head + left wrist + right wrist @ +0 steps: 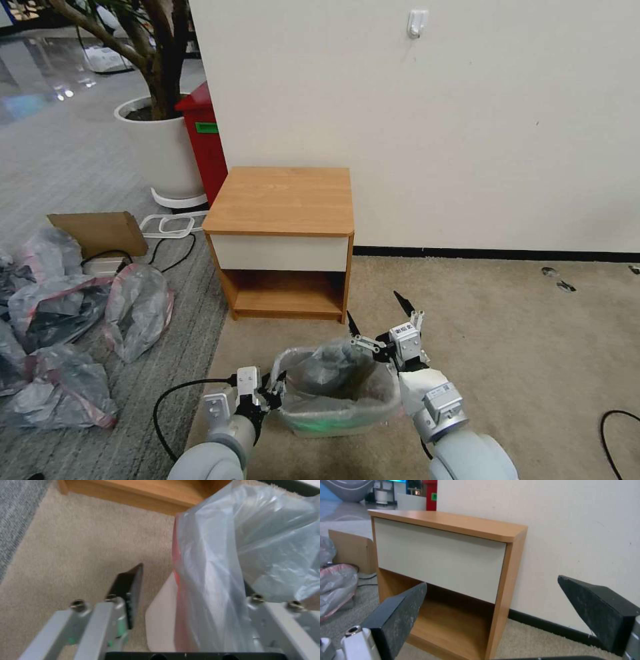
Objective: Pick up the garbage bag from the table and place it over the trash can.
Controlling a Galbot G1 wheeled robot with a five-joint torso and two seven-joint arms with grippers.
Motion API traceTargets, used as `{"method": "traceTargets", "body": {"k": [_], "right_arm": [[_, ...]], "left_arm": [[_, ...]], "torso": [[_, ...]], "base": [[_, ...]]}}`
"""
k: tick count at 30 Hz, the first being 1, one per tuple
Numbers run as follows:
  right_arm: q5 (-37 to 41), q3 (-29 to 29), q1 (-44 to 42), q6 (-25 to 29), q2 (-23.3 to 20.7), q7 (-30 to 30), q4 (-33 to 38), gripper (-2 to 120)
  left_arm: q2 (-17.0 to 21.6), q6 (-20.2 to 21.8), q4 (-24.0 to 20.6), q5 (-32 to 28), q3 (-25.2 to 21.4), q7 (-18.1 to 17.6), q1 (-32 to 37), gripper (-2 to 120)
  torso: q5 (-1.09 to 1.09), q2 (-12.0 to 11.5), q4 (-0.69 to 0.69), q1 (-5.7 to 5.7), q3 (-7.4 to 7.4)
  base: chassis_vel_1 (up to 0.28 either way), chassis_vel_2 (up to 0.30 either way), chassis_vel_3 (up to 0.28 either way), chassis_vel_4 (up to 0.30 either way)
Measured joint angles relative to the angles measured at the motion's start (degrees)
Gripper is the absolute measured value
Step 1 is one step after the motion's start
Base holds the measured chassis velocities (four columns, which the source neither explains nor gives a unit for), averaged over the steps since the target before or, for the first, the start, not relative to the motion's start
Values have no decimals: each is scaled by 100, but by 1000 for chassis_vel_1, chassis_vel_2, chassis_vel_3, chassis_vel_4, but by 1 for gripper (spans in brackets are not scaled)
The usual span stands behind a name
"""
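The left end effector (186, 590) is open around the garbage bag (333, 380) on the trash can (283, 363). The right end effector (383, 320) is open and empty (the bag could slip off).

Desk (283, 200): matt orange-brown wood-grain top and sides, with a smooth white drawer front. Garbage bag (333, 380): thin, crinkled, translucent grey plastic with a pink-red rim band, faintly glossy. Trash can (288, 360): smooth cream-white plastic with a rolled rim. Left hand (186, 590): pale grey metal links with bright screws and matt black pads. Right hand (493, 610): matt black fingers, scuffed and speckled. Floor: beige short-pile carpet (520, 347).
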Motion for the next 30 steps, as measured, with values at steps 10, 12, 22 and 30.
{"method": "traceTargets", "body": {"k": [10, 12, 22, 30], "right_arm": [[89, 51, -337, 130, 427, 658, -207, 100], [91, 105, -389, 170, 457, 694, -221, 100], [362, 650, -696, 613, 712, 867, -389, 100], [369, 905, -766, 1042, 857, 636, -654, 100]], "left_arm": [[147, -219, 3, 176, -92, 165, 41, 89], [172, -470, 37, 325, -95, 246, 47, 95], [152, -4377, 569, 2303, -552, 718, 348, 93], [74, -4806, 638, 2851, -903, 574, 492, 86]], "torso": [[0, 0, 0, 0, 0], [-1, 0, 0, 0, 0], [-1, 0, 0, 0, 0], [0, 0, 0, 0, 0]], "base": [[0, 0, 0, 0], [0, 0, 0, 0], [0, 0, 0, 0], [0, 0, 0, 0]]}}
